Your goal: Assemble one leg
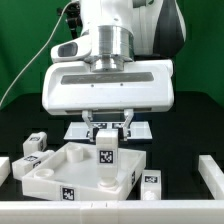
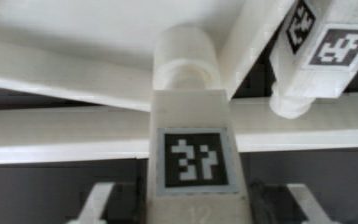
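In the ext. view the gripper (image 1: 108, 126) hangs from the arm over the middle of the scene, pointing down at a tilt, w/ its two fingers apart. The leg (image 1: 106, 158) stands upright directly under it, at 6 o'clock from the fingertips, and its top end is just beside them, about at the level of the tips. The leg's foot rests on the white panel (image 1: 62, 160), on the part of the panel near the 5 o'clock corner; whether it is fixed in a hole I cannot tell. In the wrist view the same leg (image 2: 197, 150) is in the centre, tag face to the camera, and one finger (image 2: 101, 200) shows on each side of it w/ a dark gap between, yet the jaws are around the leg and clamped on it. In the ext. view a second leg (image 1: 35, 143) lies at 9 o'clock from the panel, a third leg (image 1: 150, 183) at 3 o'clock. The marker board (image 1: 143, 131) lies behind the gripper, at 12 o'clock.
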`<state>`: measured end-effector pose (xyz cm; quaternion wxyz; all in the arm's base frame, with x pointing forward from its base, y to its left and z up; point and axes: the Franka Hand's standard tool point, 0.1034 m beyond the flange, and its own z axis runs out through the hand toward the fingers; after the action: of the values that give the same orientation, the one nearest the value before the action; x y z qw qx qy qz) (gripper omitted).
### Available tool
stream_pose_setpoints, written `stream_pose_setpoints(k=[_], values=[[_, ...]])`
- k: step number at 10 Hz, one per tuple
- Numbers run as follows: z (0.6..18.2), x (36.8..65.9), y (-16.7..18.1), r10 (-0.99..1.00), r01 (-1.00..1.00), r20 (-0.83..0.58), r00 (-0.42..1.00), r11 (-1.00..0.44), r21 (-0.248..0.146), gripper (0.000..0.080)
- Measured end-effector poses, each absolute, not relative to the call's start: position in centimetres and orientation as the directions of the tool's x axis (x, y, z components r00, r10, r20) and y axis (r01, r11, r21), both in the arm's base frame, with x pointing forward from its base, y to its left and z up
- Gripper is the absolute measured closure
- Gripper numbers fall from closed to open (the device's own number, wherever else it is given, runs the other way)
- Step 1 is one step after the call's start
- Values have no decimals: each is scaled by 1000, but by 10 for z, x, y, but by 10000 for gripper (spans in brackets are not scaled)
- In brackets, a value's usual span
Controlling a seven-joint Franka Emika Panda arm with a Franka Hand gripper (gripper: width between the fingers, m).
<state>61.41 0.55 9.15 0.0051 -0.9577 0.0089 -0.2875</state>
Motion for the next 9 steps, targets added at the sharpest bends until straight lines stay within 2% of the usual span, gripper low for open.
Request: stream_pose_setpoints(k=[6, 7, 8, 9], values=[[88, 614, 6, -20, -15, 558, 829, -1000, -13, 521], [88, 614, 6, -20, -15, 557, 830, -1000, -14, 343], [97, 619, 6, -21, -13, 542, 840, -1000, -20, 221], [109, 624, 6, -21, -9, 530, 848, -1000, -25, 221]])
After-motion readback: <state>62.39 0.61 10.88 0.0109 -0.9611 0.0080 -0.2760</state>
